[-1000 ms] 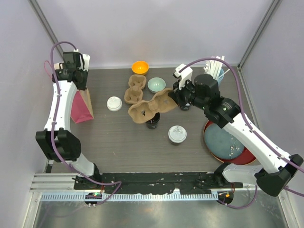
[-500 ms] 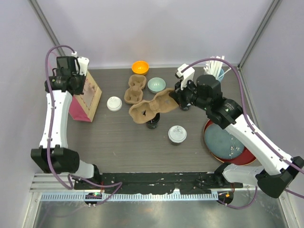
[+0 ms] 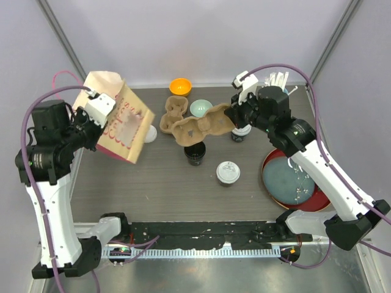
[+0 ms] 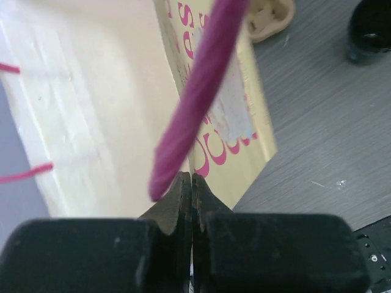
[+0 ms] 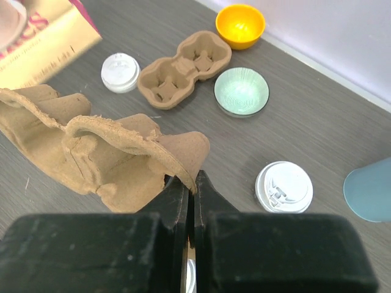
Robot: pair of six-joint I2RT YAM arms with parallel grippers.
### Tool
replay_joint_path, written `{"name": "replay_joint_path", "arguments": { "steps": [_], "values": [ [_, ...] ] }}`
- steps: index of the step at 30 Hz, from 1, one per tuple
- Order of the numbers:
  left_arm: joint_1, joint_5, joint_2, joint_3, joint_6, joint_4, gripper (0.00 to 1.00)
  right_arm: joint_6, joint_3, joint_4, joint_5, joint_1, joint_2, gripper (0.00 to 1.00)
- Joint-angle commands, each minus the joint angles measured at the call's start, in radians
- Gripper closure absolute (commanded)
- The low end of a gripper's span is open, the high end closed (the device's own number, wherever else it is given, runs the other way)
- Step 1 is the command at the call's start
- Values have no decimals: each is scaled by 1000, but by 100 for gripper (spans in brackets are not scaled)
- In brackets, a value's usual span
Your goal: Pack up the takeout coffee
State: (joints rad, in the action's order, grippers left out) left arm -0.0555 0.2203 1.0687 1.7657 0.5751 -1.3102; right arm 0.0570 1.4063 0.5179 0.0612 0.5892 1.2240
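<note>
The dark worktop is spanned by both arms. On the left, a paper bag with pink lettering is held clear of it and tilted. The left claw is seen pinched shut on the bag's paper rim. What lies inside the bag cannot be told.

On the right, the larger cardboard carrier is held above the worktop by one rim, on which the right claw is clamped shut. Its long axis runs roughly left to right, and nothing is seen in its wells. A red tray carrying a grey-blue plate sits by the right edge, with only specks on the plate. The smaller cardboard carrier lies farther back, both wells empty.

The takeout coffee stands on the worktop, none of it packed:
- A lidless cup is placed just below the held carrier's middle.
- A lidded cup is set nearer the arm bases, to the right of the lidless one.
- A second lidded cup is found just beside and below the right claw.
- A third lidded cup is partly hidden behind the bag's edge.

The first three are judged to lie under or on the near side of the right claw, the closer arm. Only the third lidded cup is nearer the left.

White straws are held in a tumbler. The orange bowl and green bowl are empty.
</note>
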Motion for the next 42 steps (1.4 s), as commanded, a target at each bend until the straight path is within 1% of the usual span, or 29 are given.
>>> {"name": "replay_joint_path", "arguments": {
  "steps": [1,3,4,8,9,11,15,16,19,24,27,29,31,34,35,37,39,42],
  "values": [
    [-6,263,-42,48,121,-351,100,-16,75,-10,-4,-5,-18,99],
    [-4,321,-61,-3,143,-351,100,-16,86,-9,-6,-8,-18,99],
    [2,374,-78,-17,173,-351,100,-17,89,-9,-9,-8,-18,99],
    [45,424,-111,-67,219,-353,100,-29,120,7,-47,-17,-1,99],
    [78,421,-113,-84,224,-353,100,-28,128,16,-101,-20,2,99],
    [126,395,-116,-101,226,-353,100,-19,146,43,-148,-25,8,99],
    [206,346,-108,-172,203,-353,100,1,155,70,-277,-43,5,99],
    [221,335,-110,-184,204,-353,100,6,154,79,-329,-46,3,99],
    [261,318,-115,-219,215,-353,100,21,155,88,-363,-61,-1,99],
    [310,289,-119,-166,209,-354,100,26,163,102,-359,-69,2,99],
    [358,306,-130,-131,201,-354,100,26,160,105,-357,-72,2,99],
    [404,313,-128,-100,166,-354,100,24,160,105,-354,-74,3,99],
    [417,333,-139,-80,146,-353,100,24,157,106,-353,-75,6,99],
    [431,421,-162,-35,120,-353,100,27,158,114,-347,-75,11,99],
    [439,482,-161,-38,103,-351,100,29,158,117,-348,-77,14,99],
    [454,527,-153,-61,60,-353,100,30,158,119,-348,-78,15,99],
    [485,518,-144,-106,40,-353,100,32,157,120,-347,-80,17,99],
    [506,495,-164,-150,52,-353,100,30,146,125,-345,-80,12,99]
  ]
}}
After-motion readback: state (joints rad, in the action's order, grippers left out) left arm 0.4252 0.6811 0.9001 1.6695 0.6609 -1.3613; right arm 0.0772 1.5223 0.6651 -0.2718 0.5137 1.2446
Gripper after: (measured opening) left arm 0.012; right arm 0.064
